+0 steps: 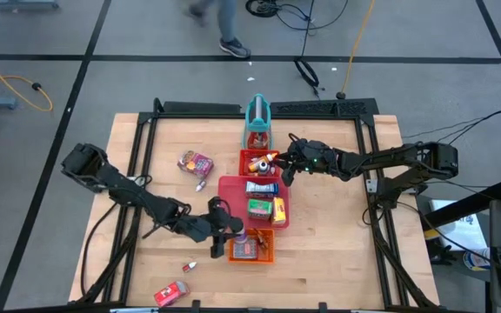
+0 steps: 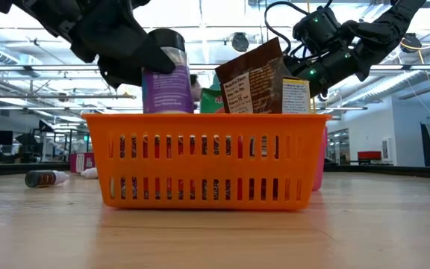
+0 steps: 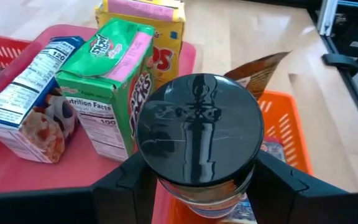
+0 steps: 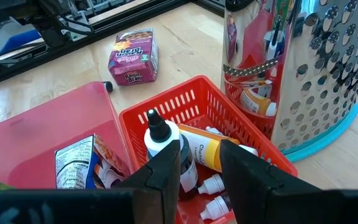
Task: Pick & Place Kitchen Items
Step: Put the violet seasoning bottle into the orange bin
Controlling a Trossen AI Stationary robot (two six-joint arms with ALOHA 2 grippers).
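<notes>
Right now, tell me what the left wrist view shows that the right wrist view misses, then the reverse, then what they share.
Only the left wrist view: the left gripper clamping the dark purple can over the orange plastic basket, beside the green cereal box.

Only the right wrist view: the right gripper open above small bottles in the red plastic basket, the shiny metal grater, the pink-purple packet.

Both: the flat red tray, the blue-white box.
</notes>
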